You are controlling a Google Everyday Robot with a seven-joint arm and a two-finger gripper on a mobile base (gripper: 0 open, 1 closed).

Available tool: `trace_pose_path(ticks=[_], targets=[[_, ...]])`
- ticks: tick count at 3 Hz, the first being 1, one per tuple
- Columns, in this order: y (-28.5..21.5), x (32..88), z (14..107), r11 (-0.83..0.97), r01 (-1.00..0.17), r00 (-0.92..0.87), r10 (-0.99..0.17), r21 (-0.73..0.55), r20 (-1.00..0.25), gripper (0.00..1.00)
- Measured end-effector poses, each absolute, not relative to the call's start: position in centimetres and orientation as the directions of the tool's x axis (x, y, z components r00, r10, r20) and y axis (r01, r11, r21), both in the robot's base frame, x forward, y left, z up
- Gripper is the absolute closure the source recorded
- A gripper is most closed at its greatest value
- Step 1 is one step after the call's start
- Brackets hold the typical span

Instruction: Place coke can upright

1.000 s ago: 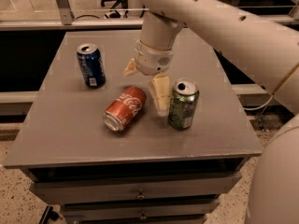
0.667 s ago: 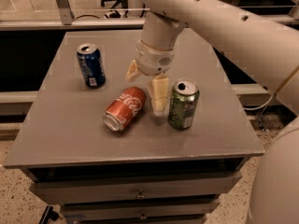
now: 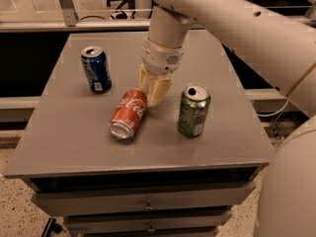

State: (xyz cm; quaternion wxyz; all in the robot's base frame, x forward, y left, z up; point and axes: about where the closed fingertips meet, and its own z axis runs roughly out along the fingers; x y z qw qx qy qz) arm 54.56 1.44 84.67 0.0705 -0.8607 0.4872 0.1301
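the coke can (image 3: 129, 113) is lying on its side a little left of the middle of the frame, on the grey table (image 3: 69, 132), so the task is not yet done. its long axis is running on a diagonal, from the lower left up toward the upper right. one silver end is facing the lower left, toward the front edge of the table; the other end is pointing up and right, and is sitting right under the gripper (image 3: 154, 88). which end is the top, i cannot tell.

the gripper is hanging straight down from the white arm (image 3: 222, 19), which is coming in from the upper right of the frame. it is meeting the can at its far end, not at the middle, which is looking like a set-up for taking that end and tipping the can up. whether it is wide or narrow i cannot tell, nor whether it is touching the can.

a blue can (image 3: 96, 68) is standing upright in the upper left, well apart. a green can (image 3: 193, 110) is standing upright just right of the gripper, and is leaving little room on that side, so a swing of the red can that way is risking a knock.
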Motion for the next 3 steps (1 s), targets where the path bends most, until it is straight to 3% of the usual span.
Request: trace_pose_path(ticks=[1, 2, 3], targets=[[1.7, 55.0, 85.4, -0.502, -0.865, 0.480, -0.828, 0.001, -0.290, 0.88], [1.7, 55.5, 86.1, -0.484, -0.875, 0.465, -0.836, -0.008, -0.291, 1.00], [1.3, 55.8, 87.0, -0.460, -0.887, 0.447, -0.845, -0.028, -0.293, 1.00]])
